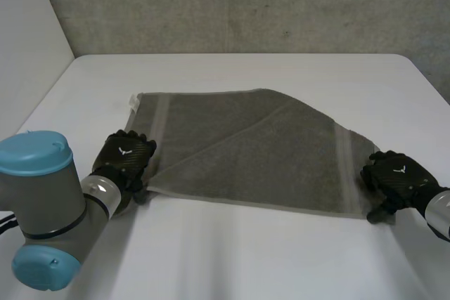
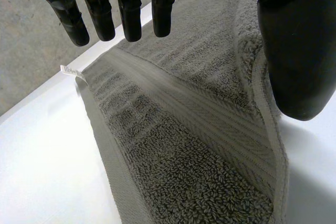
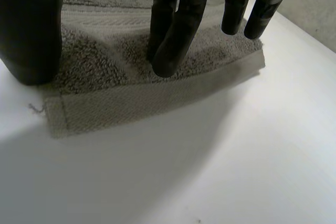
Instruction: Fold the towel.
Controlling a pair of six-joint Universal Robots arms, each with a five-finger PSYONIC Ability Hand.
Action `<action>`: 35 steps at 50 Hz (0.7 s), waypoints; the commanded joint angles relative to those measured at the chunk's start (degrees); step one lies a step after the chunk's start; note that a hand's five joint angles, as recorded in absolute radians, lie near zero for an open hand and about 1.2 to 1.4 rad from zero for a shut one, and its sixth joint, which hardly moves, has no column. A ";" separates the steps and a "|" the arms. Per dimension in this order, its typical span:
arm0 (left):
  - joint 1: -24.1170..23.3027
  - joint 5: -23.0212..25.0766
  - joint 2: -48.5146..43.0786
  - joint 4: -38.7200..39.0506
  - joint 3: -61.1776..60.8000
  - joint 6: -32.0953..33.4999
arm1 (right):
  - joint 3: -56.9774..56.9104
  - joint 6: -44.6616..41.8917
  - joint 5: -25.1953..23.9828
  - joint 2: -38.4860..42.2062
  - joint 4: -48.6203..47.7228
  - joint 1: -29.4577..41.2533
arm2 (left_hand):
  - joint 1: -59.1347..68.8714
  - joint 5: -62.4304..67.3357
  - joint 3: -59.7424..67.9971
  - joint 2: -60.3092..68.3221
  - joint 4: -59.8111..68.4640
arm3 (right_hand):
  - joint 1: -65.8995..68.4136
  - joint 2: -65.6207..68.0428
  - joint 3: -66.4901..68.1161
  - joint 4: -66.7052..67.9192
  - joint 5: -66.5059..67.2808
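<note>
The white counter [image 1: 246, 258] carries a grey towel [image 1: 267, 152] lying flat between the two hands, one layer folded slantwise over the other. The left hand [image 1: 125, 156] sits at the towel's near corner, its fingers straight and spread apart from the thumb, while the right hand [image 1: 395, 177] presses partly bent fingers and a thumb onto the opposite end. A small white label [image 2: 68, 70] sticks out of the corner beyond the left hand's fingertips.
</note>
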 commanded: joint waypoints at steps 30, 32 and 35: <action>-1.00 -0.26 -0.32 -0.19 -0.10 -0.17 | -3.84 17.69 -8.27 -9.46 1.66 -2.03 | -6.03 -7.46 -2.20 -6.72 -2.69 | 13.86 4.02 0.84 1.64 28.69; -1.00 -0.26 -0.58 -0.10 0.08 -0.17 | -4.10 19.53 -8.27 -9.37 1.66 -2.38 | -6.03 -7.46 -2.20 -6.72 -2.69 | 13.86 4.02 0.84 1.64 28.69; -1.00 -0.52 -1.90 0.07 0.43 -0.08 | -5.07 23.40 -8.62 -9.11 1.57 -3.26 | -5.87 -7.29 -2.20 -6.56 -2.69 | 13.86 4.02 0.84 1.64 28.69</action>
